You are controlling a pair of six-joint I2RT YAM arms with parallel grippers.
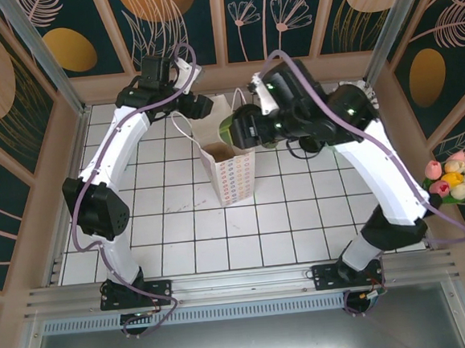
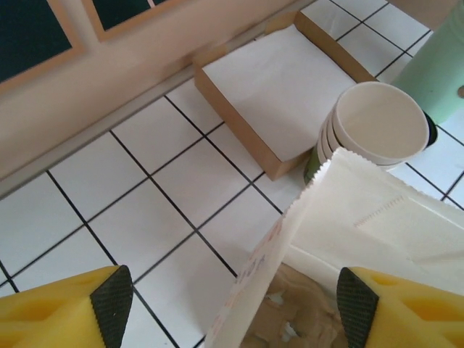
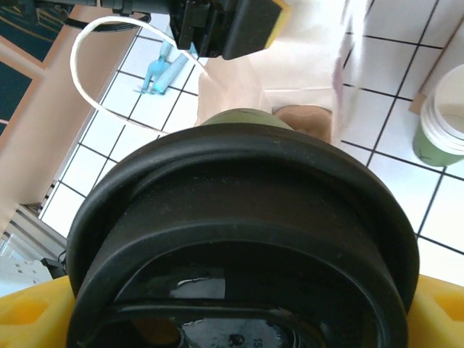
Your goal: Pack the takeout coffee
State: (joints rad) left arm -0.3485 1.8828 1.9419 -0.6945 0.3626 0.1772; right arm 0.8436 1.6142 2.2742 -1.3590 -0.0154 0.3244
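Three floral walls (image 1: 308,7) enclose white tiled table (image 1: 180,226).

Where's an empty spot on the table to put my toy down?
Bare tiles lie between the paper bag and the arms' bases, and left of the bag. Behind it is crowded: takeout coffee, stacked cups, a brown box.

Both arms extended forward from their bases, elbows bent outward, wrists near each other at the far side. The left pincer (image 2: 233,310) pointed downward, jaws wide apart. The right pincer (image 1: 239,128) gripped the takeout coffee (image 3: 239,239) between its fingers.
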